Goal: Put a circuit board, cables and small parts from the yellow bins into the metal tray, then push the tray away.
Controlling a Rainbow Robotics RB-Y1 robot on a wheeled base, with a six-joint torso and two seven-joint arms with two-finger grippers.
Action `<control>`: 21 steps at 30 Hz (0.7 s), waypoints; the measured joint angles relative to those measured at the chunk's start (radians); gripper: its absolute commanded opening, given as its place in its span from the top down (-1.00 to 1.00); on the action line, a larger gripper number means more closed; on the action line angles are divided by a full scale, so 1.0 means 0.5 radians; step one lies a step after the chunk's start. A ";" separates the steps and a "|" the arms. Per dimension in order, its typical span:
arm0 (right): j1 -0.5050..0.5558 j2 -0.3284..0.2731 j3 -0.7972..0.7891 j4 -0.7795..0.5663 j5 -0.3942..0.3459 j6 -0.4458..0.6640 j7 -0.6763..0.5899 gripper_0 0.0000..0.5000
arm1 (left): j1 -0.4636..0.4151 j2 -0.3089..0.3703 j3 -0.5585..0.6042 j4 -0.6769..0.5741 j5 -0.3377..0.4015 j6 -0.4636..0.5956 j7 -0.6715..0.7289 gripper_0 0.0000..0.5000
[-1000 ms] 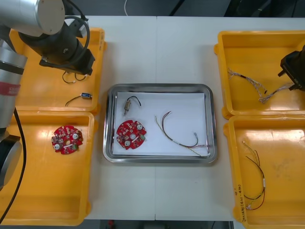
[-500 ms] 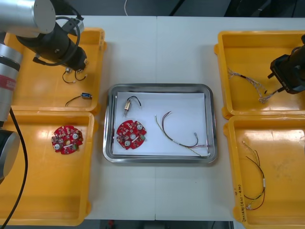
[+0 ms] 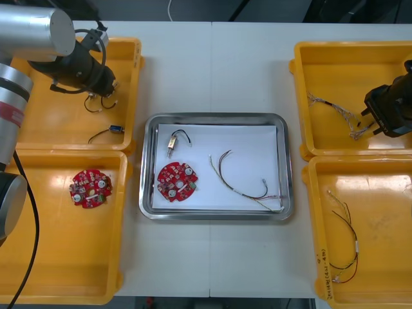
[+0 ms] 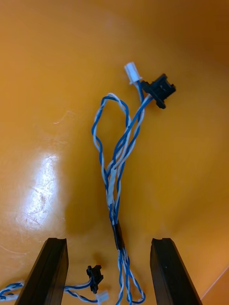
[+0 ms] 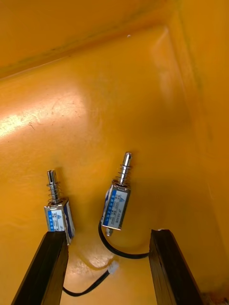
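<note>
Left gripper: the left gripper [image 3: 98, 90] hovered over the upper-left bin [image 3: 132, 64] at the upper left of the frame, fingers spread wide and holding nothing.
Parts under it: in the left wrist view [image 5: 107, 233] one small metal part [image 5: 117, 202] lay on the bin floor in the gap between the fingers, nearer one of them. A second metal part [image 5: 58, 214] lay right at the other fingertip. Neither was gripped.
Loose part: a third metal part [image 3: 116, 129] lay lower in the same bin, apart from the gripper.
Right gripper: the right gripper [image 3: 364, 125] hung over the upper-right bin [image 3: 302, 96] at the right edge of the frame, fingers wide apart and empty.
Cable under it: the blue and white cable [image 4: 117, 162] ran up the middle of the gap between the fingers [image 4: 109, 240], its black plug beyond the tips. In the front view it [image 3: 335, 109] lay on the bin floor, its end by the fingertips.
Metal tray: the metal tray [image 3: 215, 119] sat at the centre of the frame, white inside.
Tray contents: a circuit board [image 3: 177, 181] at its lower left, a wired metal part [image 3: 173, 143] above that, and a dark cable [image 3: 241, 183] to the right.
Lower-left bin: the lower-left bin [image 3: 38, 257] held a spare circuit board [image 3: 91, 187].
Lower-right bin: the lower-right bin [image 3: 386, 270] held a thin wire bundle [image 3: 344, 244].
</note>
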 measured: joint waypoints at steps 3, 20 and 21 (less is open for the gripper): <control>0.009 0.007 0.000 0.000 -0.003 -0.003 -0.014 -1.00 | 0.000 0.001 0.002 0.047 0.000 -0.053 -0.005 -1.00; 0.062 0.021 0.088 -0.007 -0.097 -0.032 -0.044 -1.00 | -0.001 0.042 0.050 0.268 0.009 -0.279 -0.027 -1.00; 0.063 0.021 0.088 -0.008 -0.099 -0.034 -0.044 -1.00 | -0.001 0.043 0.050 0.280 0.011 -0.297 -0.031 -1.00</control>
